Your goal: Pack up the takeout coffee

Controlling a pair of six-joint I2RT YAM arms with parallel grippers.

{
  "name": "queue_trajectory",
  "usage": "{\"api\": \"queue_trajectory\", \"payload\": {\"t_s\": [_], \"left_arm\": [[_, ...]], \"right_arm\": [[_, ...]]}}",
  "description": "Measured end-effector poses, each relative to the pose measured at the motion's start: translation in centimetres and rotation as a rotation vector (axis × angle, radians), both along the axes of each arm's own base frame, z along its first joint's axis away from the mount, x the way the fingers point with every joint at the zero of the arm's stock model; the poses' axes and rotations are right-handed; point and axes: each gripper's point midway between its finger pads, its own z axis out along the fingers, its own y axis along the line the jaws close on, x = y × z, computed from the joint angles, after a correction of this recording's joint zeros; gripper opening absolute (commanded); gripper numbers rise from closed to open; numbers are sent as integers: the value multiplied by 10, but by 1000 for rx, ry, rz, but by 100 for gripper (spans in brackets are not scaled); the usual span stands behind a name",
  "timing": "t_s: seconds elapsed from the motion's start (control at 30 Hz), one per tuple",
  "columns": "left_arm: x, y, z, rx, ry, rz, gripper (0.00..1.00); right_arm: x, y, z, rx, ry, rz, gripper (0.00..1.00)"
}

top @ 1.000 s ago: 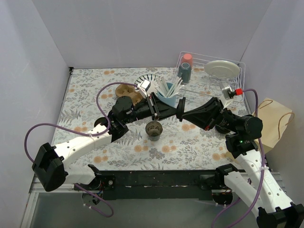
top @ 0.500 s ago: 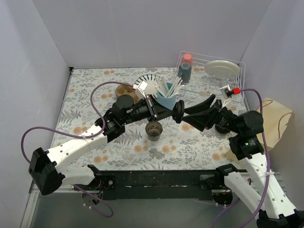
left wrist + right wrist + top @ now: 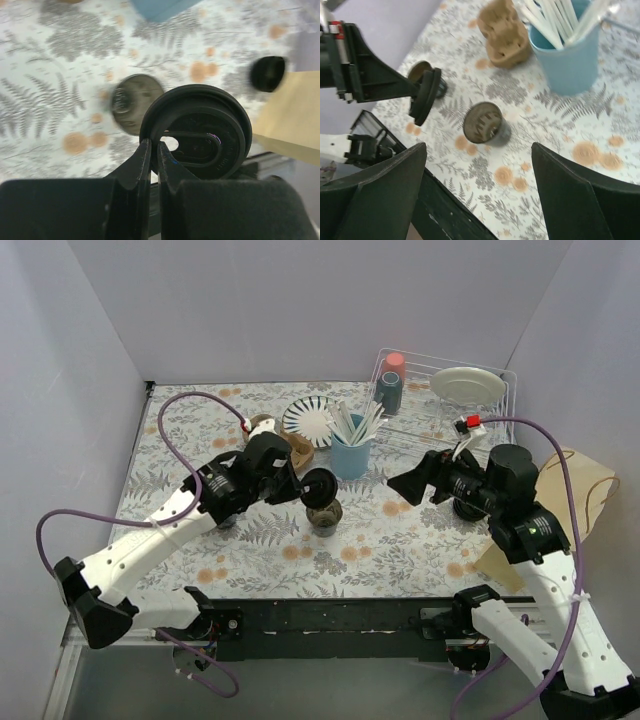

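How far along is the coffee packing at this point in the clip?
Done: the left gripper has the black lid pinched by its rim. In hand: the lid is held tilted near the uncapped coffee cup, not on it. Left: cap the cup, then get it into the paper bag on the right. The right gripper is open and empty.

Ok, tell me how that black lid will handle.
The lid looks thin and light; pinched only at its rim by the left gripper, it may pivot or flex when pressed. Being round, it would probably roll if dropped on edge near the cup.
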Motion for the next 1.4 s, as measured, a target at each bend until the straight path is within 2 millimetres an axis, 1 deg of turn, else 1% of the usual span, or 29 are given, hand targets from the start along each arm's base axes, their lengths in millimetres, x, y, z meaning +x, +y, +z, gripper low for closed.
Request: {"api": "queue_trajectory", "payload": {"t_s": [0.1, 0.13, 0.23, 0.33, 0.43, 0.63, 0.77, 1.2, 1.4], "left_arm": [[-2, 19, -32, 159, 68, 25, 0], [-4, 23, -39, 195, 84, 28, 0], [-7, 35, -57, 295, 131, 35, 0], [-6, 38, -67, 344, 157, 35, 0], [0, 33, -72, 371, 169, 33, 0], [16, 18, -83, 408, 183, 23, 0], [21, 12, -91, 425, 191, 15, 0], [27, -2, -108, 425, 212, -12, 3], [26, -5, -108, 418, 208, -20, 4]], "right_arm": [[8, -6, -30, -81, 93, -36, 92], [8, -9, -38, -104, 115, -46, 92], [8, -13, -48, -141, 138, -58, 92], [8, -15, -55, -163, 144, -59, 92], [7, -17, -61, -179, 152, -61, 91], [8, -19, -62, -193, 141, -64, 92], [9, -19, -62, -195, 140, -65, 91], [8, -19, -68, -200, 149, -64, 91], [8, -19, -68, -200, 149, -64, 91]]}}
